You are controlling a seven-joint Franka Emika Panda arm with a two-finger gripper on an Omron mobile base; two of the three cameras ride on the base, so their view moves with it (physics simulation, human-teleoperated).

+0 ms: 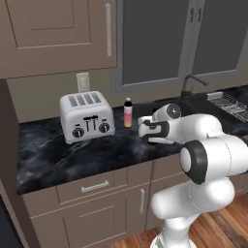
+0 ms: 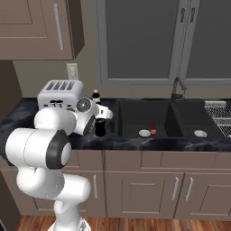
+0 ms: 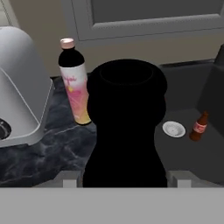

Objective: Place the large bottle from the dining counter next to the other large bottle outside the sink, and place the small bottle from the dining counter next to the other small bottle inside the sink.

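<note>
Holding the black bottle (image 3: 126, 127) upright over the desk (image 1: 72, 155), just left of the sink (image 2: 144, 115), our pincer (image 3: 124, 179) is closed around its body, fingertips (image 3: 70, 179) on either side. We see the pink-orange bottle (image 3: 74, 83) standing near the desk's back edge between the toaster (image 1: 87, 116) and the sink, close beside and behind the black one. Inside the sink a small brown bottle (image 3: 199, 127) stands next to the drain (image 3: 173, 129), below the faucet (image 2: 177, 88).
</note>
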